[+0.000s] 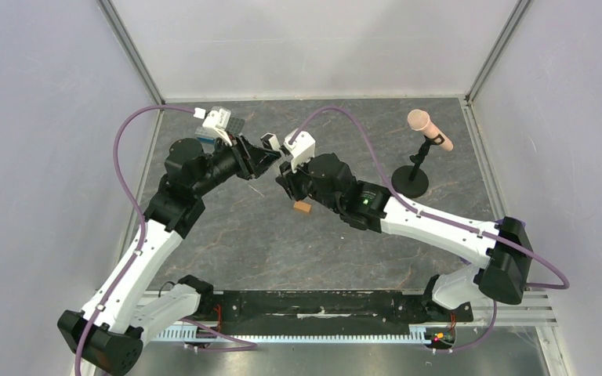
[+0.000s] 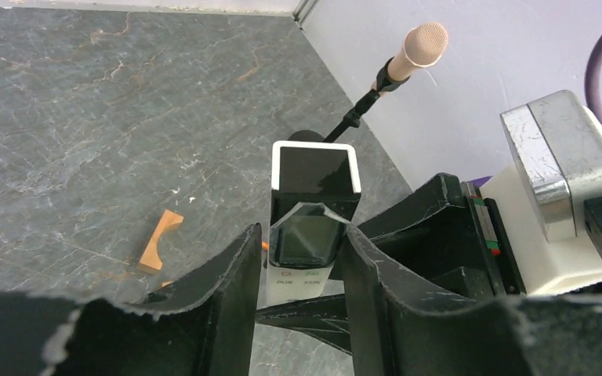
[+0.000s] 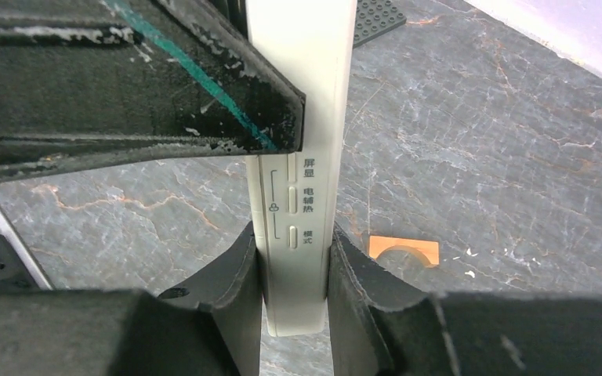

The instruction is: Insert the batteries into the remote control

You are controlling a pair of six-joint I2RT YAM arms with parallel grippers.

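The remote point(image 2: 314, 200) is off the table point(image 1: 227, 235), held in the air between the two arms over the far middle of the surface. The right gripper point(image 3: 291, 233) clamps its lower end, one finger pressed flat against each long edge, just below a column of three small buttons with printed labels. The left gripper point(image 2: 302, 231) stands around the other end, where the dark display sits. Its jaws are only partly closed: one finger point(image 2: 376, 282) meets the remote's edge, while a thin sliver of gap shows along the other side, so this tool flanks the remote rather than pinching it. In the right wrist view, one black finger of the left gripper lies across the remote's upper part. The button and display face is the one in view; the battery recess cannot be seen. Below, an orange block point(image 3: 404, 251) with a curved cut-out lies on the table close to the right gripper. A microphone point(image 2: 419, 45) on a black stand point(image 1: 410, 182) is off to the right, and a dark studded plate point(image 3: 378, 17) lies at the far side.
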